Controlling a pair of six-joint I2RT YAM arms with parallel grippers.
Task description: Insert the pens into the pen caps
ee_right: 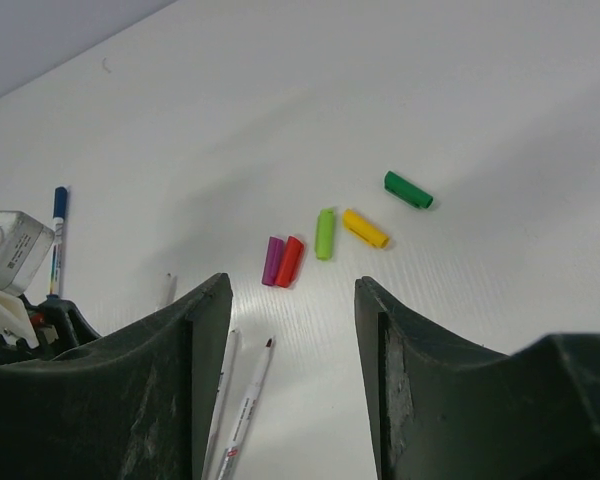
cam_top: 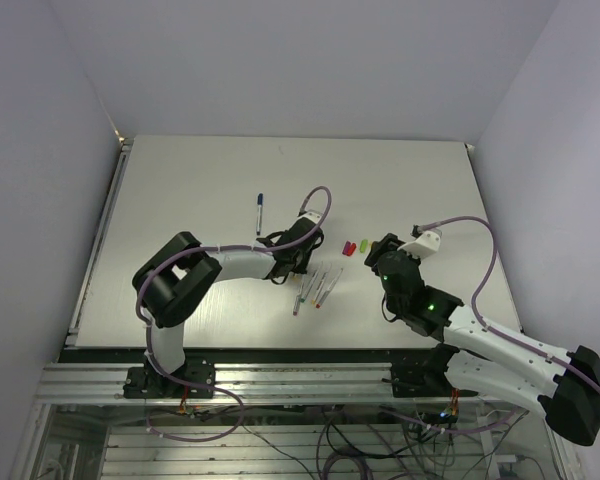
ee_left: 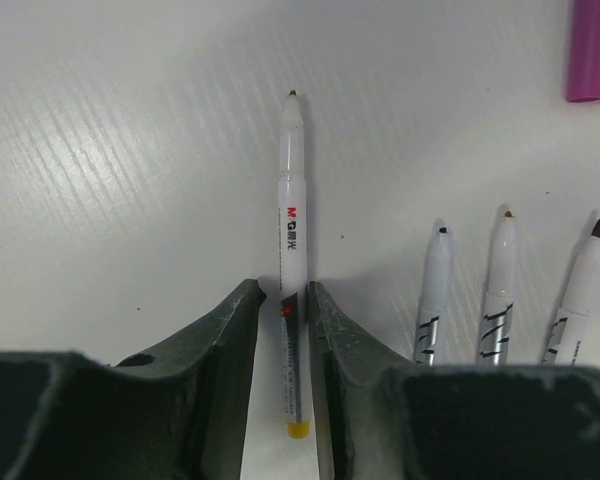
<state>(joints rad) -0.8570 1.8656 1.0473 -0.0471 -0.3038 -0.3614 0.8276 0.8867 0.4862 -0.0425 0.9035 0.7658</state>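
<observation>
In the left wrist view, a white pen [ee_left: 293,230] with a yellow end lies on the table. My left gripper [ee_left: 283,290] straddles it with its jaws narrowly apart: the pen lies against the right finger, with a slim gap at the left one. Three more uncapped pens [ee_left: 500,285] lie side by side to its right. The same group of pens [cam_top: 315,288] shows in the top view by my left gripper [cam_top: 302,262]. My right gripper [ee_right: 292,285] is half open and empty. Ahead of it lie loose caps: purple [ee_right: 272,260], red [ee_right: 289,261], light green [ee_right: 325,233], yellow [ee_right: 365,228] and dark green [ee_right: 408,189].
A pen with a blue cap on it [cam_top: 260,212] lies apart, farther back on the white table [cam_top: 180,200]. Two uncapped pens [ee_right: 245,405] lie near my right gripper's left finger. Grey walls surround the table.
</observation>
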